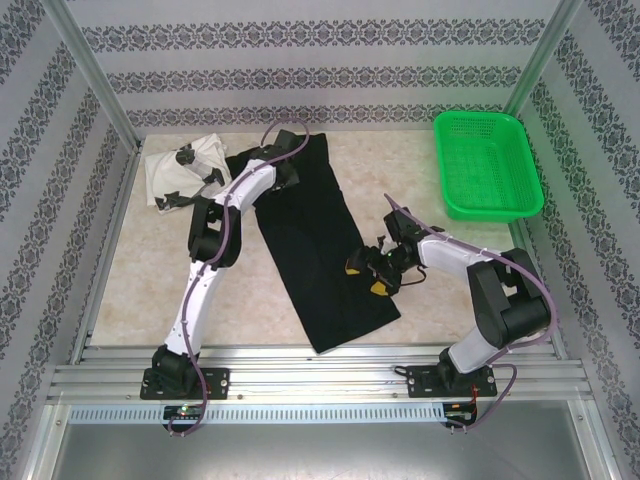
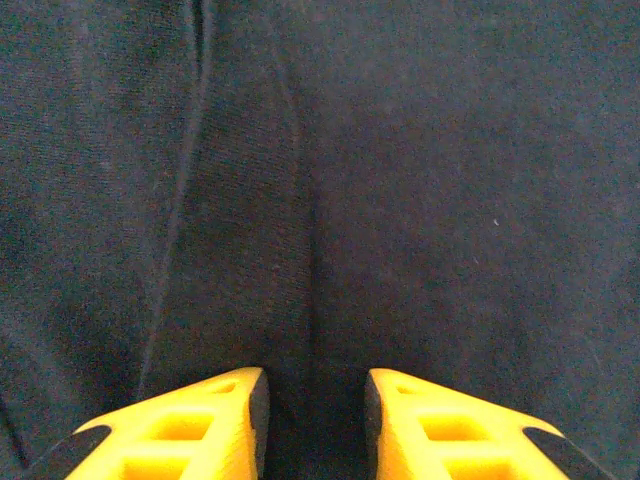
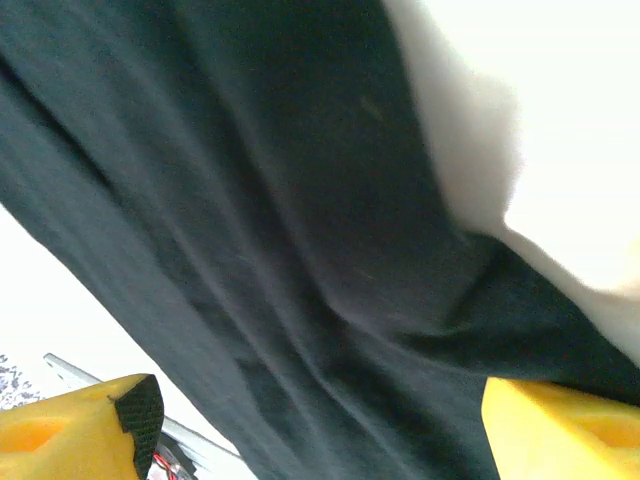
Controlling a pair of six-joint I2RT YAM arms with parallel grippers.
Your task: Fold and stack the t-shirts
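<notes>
Black t-shirt point(image 1: 310, 250) lies as long strip, diagonal on tabletop point(image 1: 400, 165); white t-shirt point(image 1: 185, 170) bunched at far left. Left gripper point(image 1: 288, 173) at strip's far end, fingers point(image 2: 215, 425) narrowly apart over crease — grasp cannot be told. Right gripper point(image 1: 366, 277) at right edge, fingers point(image 3: 100, 420) released, spread wide. Recommend pinching all layers before crosswise fold — keep edges aligned.

A black tee point(image 1: 310, 250) lies as a long strip slanting across the middle of the table point(image 1: 130, 290), from far centre to near edge, and it splits the bare surface in two. The left arm point(image 1: 205, 280) leans over the left half toward the strip's far end, with a bare lane between it and the wall. A crumpled white tee point(image 1: 185, 170) fills the far left corner. The right arm point(image 1: 480, 275) bends in to the strip's right edge. Beyond it, open tabletop reaches a green basket point(image 1: 478, 117) in the far right corner. Walls point(image 1: 40, 200) close three sides.
</notes>
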